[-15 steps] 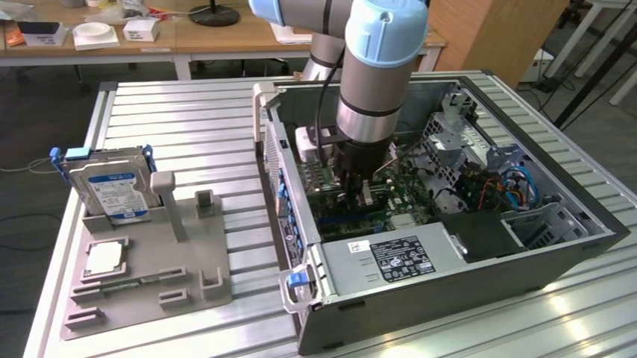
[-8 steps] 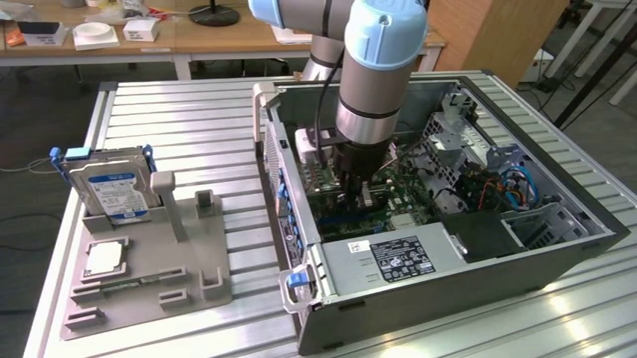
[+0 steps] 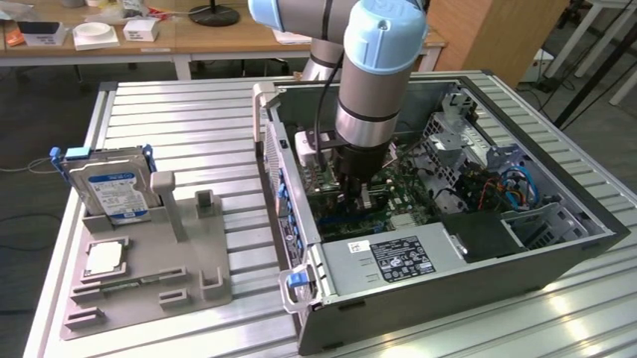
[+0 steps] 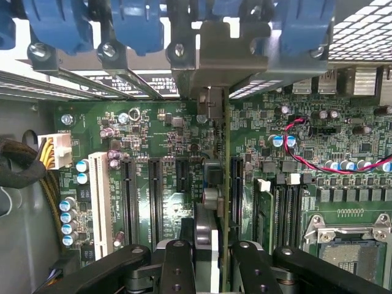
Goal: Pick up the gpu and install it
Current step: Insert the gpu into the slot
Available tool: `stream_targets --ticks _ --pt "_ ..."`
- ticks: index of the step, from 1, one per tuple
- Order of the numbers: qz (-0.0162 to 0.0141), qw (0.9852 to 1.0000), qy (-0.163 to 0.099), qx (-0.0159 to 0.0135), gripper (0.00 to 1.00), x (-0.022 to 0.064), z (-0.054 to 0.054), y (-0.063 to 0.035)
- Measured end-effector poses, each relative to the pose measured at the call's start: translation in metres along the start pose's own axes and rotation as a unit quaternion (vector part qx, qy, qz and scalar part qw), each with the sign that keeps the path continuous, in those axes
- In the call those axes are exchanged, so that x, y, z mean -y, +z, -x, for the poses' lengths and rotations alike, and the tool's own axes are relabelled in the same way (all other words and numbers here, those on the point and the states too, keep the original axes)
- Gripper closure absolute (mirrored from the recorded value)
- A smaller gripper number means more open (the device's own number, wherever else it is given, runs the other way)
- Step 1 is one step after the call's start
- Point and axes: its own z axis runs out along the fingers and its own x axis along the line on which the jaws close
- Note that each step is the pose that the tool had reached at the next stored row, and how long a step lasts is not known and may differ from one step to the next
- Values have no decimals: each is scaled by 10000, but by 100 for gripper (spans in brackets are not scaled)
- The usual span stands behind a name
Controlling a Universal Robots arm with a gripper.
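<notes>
- Gpu (image 4: pixel 224 184) stands on edge in the middle of the wrist view, over the green motherboard (image 4: pixel 165 141), its metal bracket (image 4: pixel 233 52) up against the case's rear slots.
- Gripper (image 4: pixel 208 257) is narrowed on the card's near edge, holding it between the black fingers (image 4: pixel 177 263).
- In the exterior view, the arm (image 3: pixel 374 82) reaches down into the open computer case (image 3: pixel 557 253) at centre frame.
- At the left of that frame, a hard drive (image 3: pixel 107 186) stands in a grey holder (image 3: pixel 149 276).

Silver arm (image 3: pixel 371 82) w/ pale-blue joint caps, black pincer (image 4: pixel 207 260) (black cable alongside).
</notes>
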Motion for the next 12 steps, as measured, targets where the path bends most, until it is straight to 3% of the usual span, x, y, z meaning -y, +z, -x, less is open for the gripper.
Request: stream_targets --ticks 7,9,10,11,12 --pt "-1 10000 0 1 72 0 1 1" --pt "-12 10000 1 25 71 2 5 21" --pt "-9 10000 1 17 71 1 4 15" --pt "-1 10000 0 1 66 1 1 1" --pt "-2 10000 0 3 59 1 1 3"
